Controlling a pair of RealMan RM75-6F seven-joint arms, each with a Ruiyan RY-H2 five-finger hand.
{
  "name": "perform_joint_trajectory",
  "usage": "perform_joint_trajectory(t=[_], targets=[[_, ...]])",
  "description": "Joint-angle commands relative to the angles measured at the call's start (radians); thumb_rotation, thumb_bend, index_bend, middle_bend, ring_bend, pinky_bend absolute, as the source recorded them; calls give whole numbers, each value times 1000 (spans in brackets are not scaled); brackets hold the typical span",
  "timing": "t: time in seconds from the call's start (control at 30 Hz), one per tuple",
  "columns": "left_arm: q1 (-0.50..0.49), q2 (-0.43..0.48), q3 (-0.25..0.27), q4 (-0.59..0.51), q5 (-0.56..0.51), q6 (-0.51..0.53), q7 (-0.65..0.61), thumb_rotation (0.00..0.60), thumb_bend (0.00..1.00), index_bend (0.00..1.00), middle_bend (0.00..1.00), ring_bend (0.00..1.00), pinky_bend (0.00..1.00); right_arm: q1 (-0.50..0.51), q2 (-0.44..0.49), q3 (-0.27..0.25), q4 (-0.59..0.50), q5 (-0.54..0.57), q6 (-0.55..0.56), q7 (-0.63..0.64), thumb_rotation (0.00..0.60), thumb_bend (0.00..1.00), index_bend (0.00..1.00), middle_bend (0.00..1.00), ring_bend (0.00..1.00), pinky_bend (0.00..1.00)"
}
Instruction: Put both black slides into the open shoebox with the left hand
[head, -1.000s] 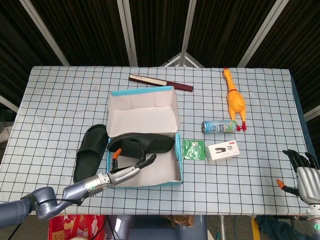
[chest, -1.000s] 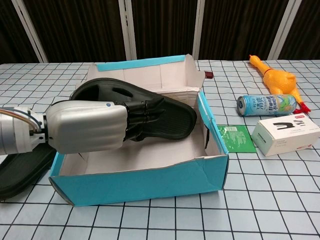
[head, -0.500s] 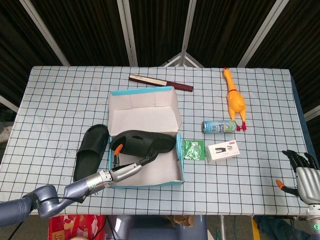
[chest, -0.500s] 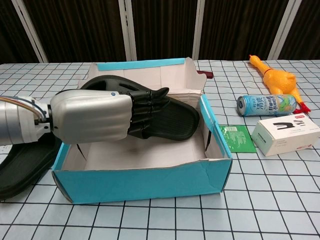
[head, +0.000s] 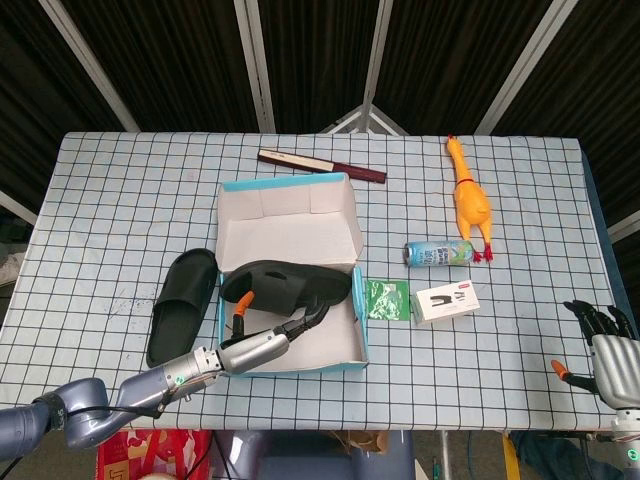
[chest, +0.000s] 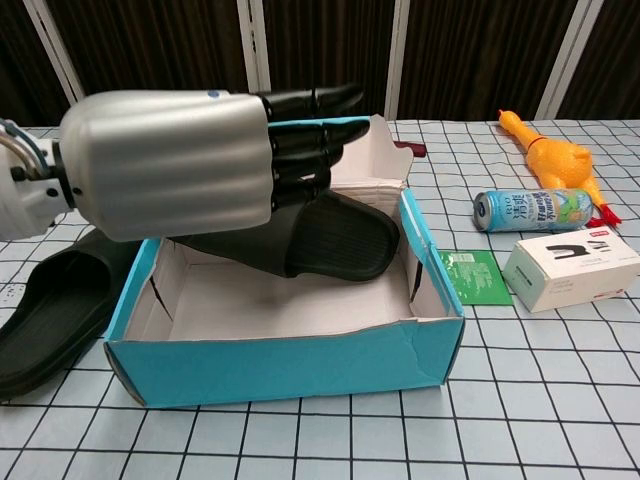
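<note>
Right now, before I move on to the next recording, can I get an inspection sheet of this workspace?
Surface: table with a white, black-gridded cloth.
Job's things: open turquoise cardboard shoebox; one black rubber slide inside it, tilted against the back wall; second black rubber slide on the cloth beside the box's left wall.
Clutter: yellow rubber chicken, drink can lying on its side, green foil packet, small white carton, dark red folded fan.
Hands: left hand above the box, fingers extended, holding nothing; right hand at the table's near right corner, empty.
Cables: thin wires at the left wrist.
Surroundings: dark slatted panels behind the table.
</note>
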Motion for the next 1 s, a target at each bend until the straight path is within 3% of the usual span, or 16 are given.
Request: perform_joint_trajectory(t=[0.03,0.17,0.27,0.37,0.43,0.5,0.87,1.0], targets=[[21,7,-13,-42,-68,47,-112,600,272,279,241,14,113,0,1,-1,-1,-3,0,0,600,226,178,161,201,78],[74,-2,-18,-104,-193,113,-238,600,271,275,240,20,117,-3,4,-2,0,-6,7,7,600,227,178,161,201,78],[89,12,-20,-109,-185,173,-295,600,272,295,262,48,126,-5,4,-1,2,-3,7,12,600,227,178,161,201,78],[81,7,-22,-76,-152,225,-398,600,283,351,336,140,216,9,14,7,-36,-2,1,-35,600,227,178,161,201,78],[69,-6,-20,-41,-141,244,-468,600,295,367,362,177,262,7,13,4,27,24,-27,9,600,227,178,161,201,78],[57,-18,-20,-8,-136,251,-516,600,296,374,363,181,272,9,3,-10,43,-24,-16,39,600,226,178,160,201,78],[1,-130,-9,132,-135,279,-620,600,302,443,405,233,309,8,3,-3,20,-4,-16,19,600,227,178,161,201,78],[24,-124,3,105,-166,300,-642,600,343,467,433,233,309,6,4,-2,19,-5,-11,25,600,227,177,161,201,78]])
